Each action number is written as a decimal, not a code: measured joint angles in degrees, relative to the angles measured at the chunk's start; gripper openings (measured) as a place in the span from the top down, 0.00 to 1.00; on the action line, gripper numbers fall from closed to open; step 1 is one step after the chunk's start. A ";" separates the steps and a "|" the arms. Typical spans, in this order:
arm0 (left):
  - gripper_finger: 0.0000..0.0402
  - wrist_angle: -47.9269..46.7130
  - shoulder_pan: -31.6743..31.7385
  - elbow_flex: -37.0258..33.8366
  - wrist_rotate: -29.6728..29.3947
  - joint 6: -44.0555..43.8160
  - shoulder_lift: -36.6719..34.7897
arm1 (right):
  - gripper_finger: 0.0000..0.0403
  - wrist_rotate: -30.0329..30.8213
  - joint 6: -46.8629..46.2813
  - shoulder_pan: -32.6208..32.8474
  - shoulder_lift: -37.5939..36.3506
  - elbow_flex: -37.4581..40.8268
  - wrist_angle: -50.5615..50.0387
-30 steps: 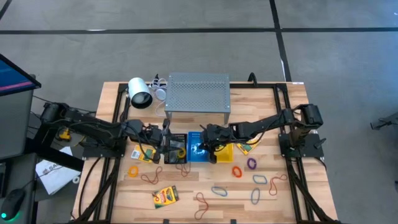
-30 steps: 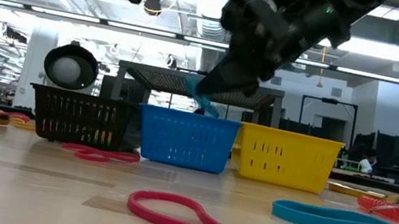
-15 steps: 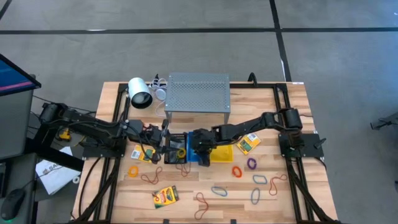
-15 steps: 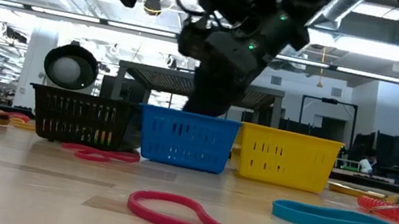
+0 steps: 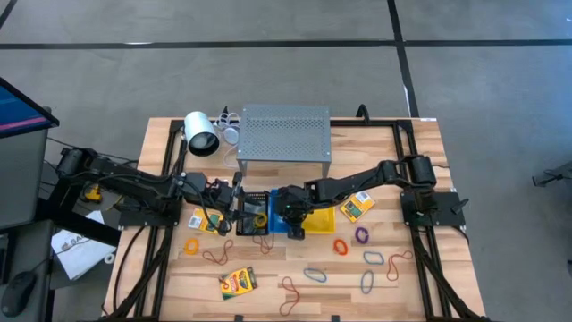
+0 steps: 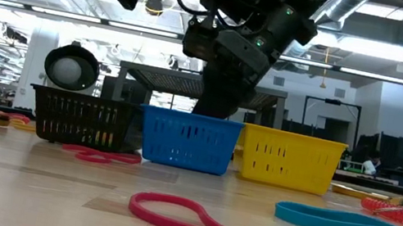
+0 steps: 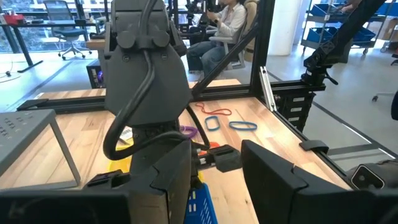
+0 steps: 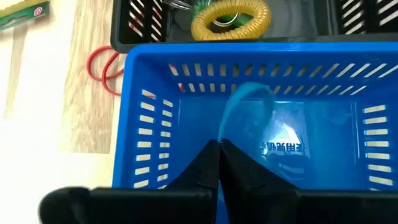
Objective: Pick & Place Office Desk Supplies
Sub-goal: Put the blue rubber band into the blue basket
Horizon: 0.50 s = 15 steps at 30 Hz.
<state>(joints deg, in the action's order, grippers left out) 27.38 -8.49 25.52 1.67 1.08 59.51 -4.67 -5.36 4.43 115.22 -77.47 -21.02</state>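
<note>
the right gripper (image 8: 219, 163) hangs over the blue basket (image 8: 149, 134), its two dark fingers pressed together and pinching the end of a light blue rubber band (image 8: 249, 106) that loops down inside the basket. in the high view the left gripper (image 5: 234, 204) waits over the black basket (image 5: 253, 215); whether its fingers grip anything cannot be told. a yellow coiled loop (image 8: 231, 18) lies in the black basket, and a red rubber band (image 8: 102, 65) rests on the wood beside it.

the three baskets, black, blue and yellow (image 6: 289, 159), stand touching in a row on the pale wooden table (image 5: 268, 286). its near half holds scattered rubber bands (image 5: 366, 259) and a crayon box (image 5: 237, 282); another crayon box (image 5: 357, 206) lies right of the yellow basket. a grey perforated shelf (image 5: 284, 134) and a white cylinder (image 5: 200, 132) sit at the far edge. black frame rails run along both sides. beyond lies an open workshop floor, with a seated person (image 7: 227, 28) in the left wrist view.
</note>
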 joint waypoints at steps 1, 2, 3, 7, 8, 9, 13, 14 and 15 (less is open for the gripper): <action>0.66 0.00 0.00 0.00 0.00 0.00 0.00 | 0.97 -0.03 0.21 0.00 0.00 0.00 0.00; 0.66 0.00 0.00 0.00 0.00 -0.01 0.00 | 0.96 -0.16 0.60 0.00 0.00 0.00 -0.01; 0.66 0.00 0.00 0.00 0.00 -0.02 0.00 | 0.94 -0.40 0.77 0.00 0.00 0.00 -0.01; 0.66 -0.61 0.00 0.00 0.00 -0.04 0.00 | 0.87 -1.49 1.02 0.00 0.00 0.00 0.00; 0.66 -0.72 0.00 0.00 0.01 -0.04 0.00 | 0.85 -1.51 1.04 -0.06 0.00 0.00 0.02; 0.66 -0.72 0.00 0.00 0.00 -0.04 0.00 | 0.83 -1.51 1.08 -0.07 0.00 0.02 0.02; 0.66 -0.99 0.00 0.00 0.00 -0.04 0.00 | 0.75 -1.52 1.46 -0.08 0.00 0.02 0.20; 0.66 -0.96 0.00 0.00 0.00 -0.04 0.00 | 0.73 -1.51 1.46 -0.13 0.00 0.02 0.19; 0.66 -0.96 0.00 0.00 0.00 -0.04 0.00 | 0.71 -1.51 1.46 -0.19 0.00 0.02 0.17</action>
<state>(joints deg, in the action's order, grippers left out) 26.41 -8.49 25.52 1.67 1.04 59.51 -6.17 -3.90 4.24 115.22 -77.45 -20.84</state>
